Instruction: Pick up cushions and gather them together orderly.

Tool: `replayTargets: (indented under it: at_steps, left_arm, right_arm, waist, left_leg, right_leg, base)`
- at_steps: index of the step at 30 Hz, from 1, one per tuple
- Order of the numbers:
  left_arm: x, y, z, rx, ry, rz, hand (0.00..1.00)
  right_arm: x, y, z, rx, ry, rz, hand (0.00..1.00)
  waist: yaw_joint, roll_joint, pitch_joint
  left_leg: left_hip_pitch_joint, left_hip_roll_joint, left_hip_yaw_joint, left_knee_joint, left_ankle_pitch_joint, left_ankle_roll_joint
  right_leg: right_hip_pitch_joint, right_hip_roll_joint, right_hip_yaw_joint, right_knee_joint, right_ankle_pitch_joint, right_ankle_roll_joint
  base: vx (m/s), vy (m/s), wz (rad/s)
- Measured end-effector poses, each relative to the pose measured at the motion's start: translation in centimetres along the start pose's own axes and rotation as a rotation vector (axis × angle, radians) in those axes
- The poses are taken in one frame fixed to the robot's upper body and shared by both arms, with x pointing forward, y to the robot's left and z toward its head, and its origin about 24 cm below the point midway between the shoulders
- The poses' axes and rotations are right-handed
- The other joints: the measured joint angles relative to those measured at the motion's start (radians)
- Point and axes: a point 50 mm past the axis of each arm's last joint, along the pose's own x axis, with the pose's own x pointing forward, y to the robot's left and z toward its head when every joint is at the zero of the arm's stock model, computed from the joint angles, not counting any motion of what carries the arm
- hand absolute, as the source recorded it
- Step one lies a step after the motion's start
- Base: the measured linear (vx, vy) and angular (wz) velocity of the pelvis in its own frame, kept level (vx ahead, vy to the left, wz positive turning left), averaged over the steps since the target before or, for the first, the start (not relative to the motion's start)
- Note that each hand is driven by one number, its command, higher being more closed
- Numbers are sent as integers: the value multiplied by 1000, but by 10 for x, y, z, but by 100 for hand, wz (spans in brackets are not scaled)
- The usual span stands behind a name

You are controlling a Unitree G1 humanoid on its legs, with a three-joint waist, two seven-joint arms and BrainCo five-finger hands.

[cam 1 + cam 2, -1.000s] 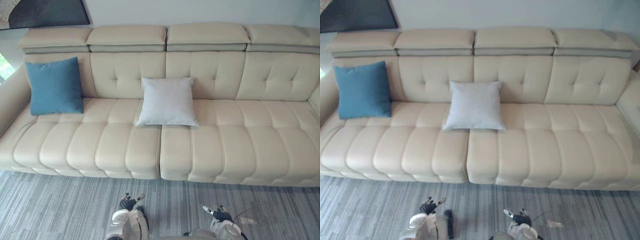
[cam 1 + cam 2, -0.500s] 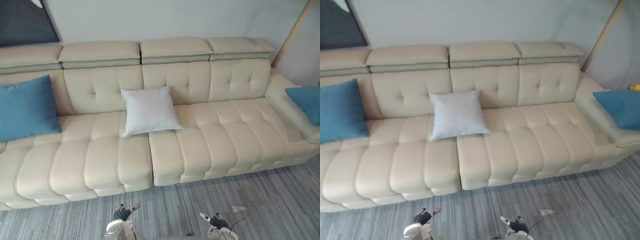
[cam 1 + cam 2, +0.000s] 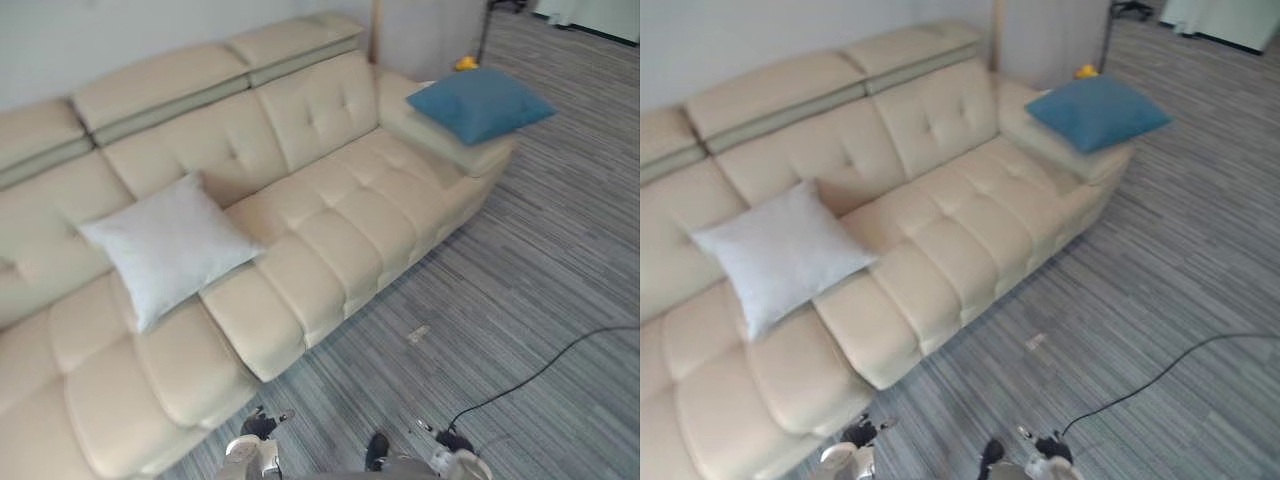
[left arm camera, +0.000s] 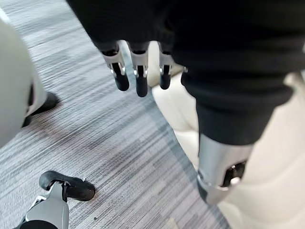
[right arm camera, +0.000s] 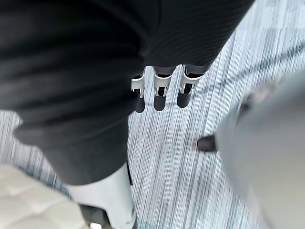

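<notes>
Through the left eye view I see the white cushion [image 3: 168, 255] propped against the back of the cream sofa [image 3: 340, 230]. The blue cushion [image 3: 480, 103] lies flat on the armrest at the sofa's right end, well apart from the white one, so I judge nothing is gathered yet. The left robot hand [image 3: 262, 425] and right robot hand [image 3: 445, 440] hang low over the striped floor [image 3: 560, 260], short of the seat front, which I take for a carrying-nothing walking posture.

The right eye view gives the same layout.

In the left wrist view the fingers [image 4: 138, 81] hang straight and loose, empty, beside the sofa's front edge.

In the right wrist view the fingers [image 5: 161, 98] also hang straight and empty, above the floor.
</notes>
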Motion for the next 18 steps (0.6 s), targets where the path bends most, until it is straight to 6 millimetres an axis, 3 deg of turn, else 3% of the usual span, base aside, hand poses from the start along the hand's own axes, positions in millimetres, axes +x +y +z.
replayTargets:
  at_steps: [1, 2, 3, 4, 5, 7, 8, 9, 10, 11, 13, 14, 15, 16, 17, 18]
  left_arm:
    - [-1, -1, -1, -6, -2, -5, 0]
    - [-2, -1, -3, -14, 1, -4, 0]
    - [-3, 2, -1, -19, -19, 6, 0]
    - [-3, 6, -2, -17, -22, 13, 0]
    - [-3, 6, -1, -17, -26, 12, 0]
    - [-3, 6, 7, -40, -66, 14, 0]
    - [-3, 7, 7, -42, -68, 15, 0]
    - [-4, 7, 8, -52, -72, 15, 0]
    - [-4, 8, 9, -71, -79, 21, 0]
    - [-4, 8, 9, -75, -79, 22, 0]
    - [-5, 12, 4, -92, -63, 34, 0]
    - [-5, 13, 3, -99, -62, 37, 0]
    - [-6, 16, -1, -108, -53, 47, 0]
    - [-7, 23, -2, -110, -48, 61, 0]
    - [-7, 25, -2, -107, -47, 65, 0]
    - [-6, 28, -1, -104, -43, 73, 0]
  right_arm:
    - [0, -1, 1, -5, -4, -2, 0]
    - [0, -1, 1, -8, -8, -2, 0]
    - [0, 2, 4, -16, -16, 7, 0]
    - [1, 9, 9, -23, -29, 26, 0]
    - [1, 11, 10, -27, -30, 30, 0]
    - [1, 12, 9, -29, -22, 31, 0]
    - [1, 12, 8, -30, -21, 31, 0]
    - [1, 13, 9, -35, -22, 34, 0]
    - [2, 15, 11, -35, -29, 38, 0]
    - [2, 15, 12, -34, -31, 39, 0]
    - [1, 14, 10, -22, -26, 32, 0]
    - [1, 13, 8, -21, -21, 30, 0]
    - [-1, 11, 1, -21, -7, 26, 0]
    - [-5, 6, -11, -15, 16, 18, 0]
    - [-6, 6, -15, -13, 25, 17, 0]
    - [-8, 5, -20, 16, 34, 17, 0]
  waist:
    - [7, 22, 21]
    - [9, 15, 31]
    - [26, 15, 30]
    - [29, 9, 33]
    - [29, 8, 36]
    - [40, -9, 47]
    - [42, -10, 48]
    - [45, -10, 50]
    - [59, -9, 49]
    - [63, -9, 49]
    - [65, 4, 31]
    - [65, -4, 25]
    - [68, -25, 7]
    - [67, -60, -13]
    - [66, -68, -14]
    - [57, -100, -11]
  left_leg:
    - [-80, 45, -100, 224, 92, 99]
    - [-111, 51, -133, 288, 149, 132]
    - [-176, 32, -222, 395, 197, 118]
    - [-226, -15, -261, 417, 120, 60]
    - [-245, -33, -269, 413, 96, 50]
    - [-317, -112, -288, 220, 27, 43]
    - [-318, -121, -293, 168, 26, 43]
    - [-322, -149, -329, 2, 31, 36]
    - [-316, -161, -368, -141, 43, 22]
    - [-315, -160, -377, -182, 46, 19]
    - [-308, -146, -403, -251, 71, 54]
    - [-306, -147, -396, -243, 71, 55]
    - [-291, -170, -362, -240, 72, 53]
    - [-259, -204, -331, -261, 69, 48]
    - [-250, -218, -319, -264, 60, 50]
    - [-199, -250, -292, -261, 34, 61]
  right_leg:
    - [22, 32, 26, 25, -21, -15]
    - [26, 43, 47, 30, -27, -19]
    - [37, 56, 117, 39, -40, -38]
    - [35, 59, 166, 37, -41, -43]
    - [35, 59, 180, 32, -40, -44]
    - [46, 63, 264, -3, -38, -47]
    - [49, 64, 275, -5, -38, -47]
    - [52, 77, 314, -14, -38, -47]
    - [51, 97, 354, -15, -38, -47]
    - [51, 103, 367, -15, -38, -47]
    - [50, 140, 433, 2, -57, -23]
    - [48, 140, 451, 15, -70, -21]
    - [39, 124, 485, 57, -106, 11]
    - [-1, 89, 508, 186, -165, 75]
    - [-26, 80, 510, 258, -188, 105]
    - [-109, 47, 493, 505, -195, 193]
  base:
    - [13, -143, -56]
    - [35, -92, -115]
    - [78, 8, -141]
    - [131, 30, -139]
    - [158, 11, -120]
    - [144, 18, -105]
    - [167, 72, -96]
    - [179, 110, -104]
    - [153, 98, -112]
    - [175, 124, -123]
    - [329, 248, -121]
    - [413, 313, -107]
    - [370, 262, -88]
    - [350, 240, -76]
    - [360, 209, -51]
    - [354, 181, -29]
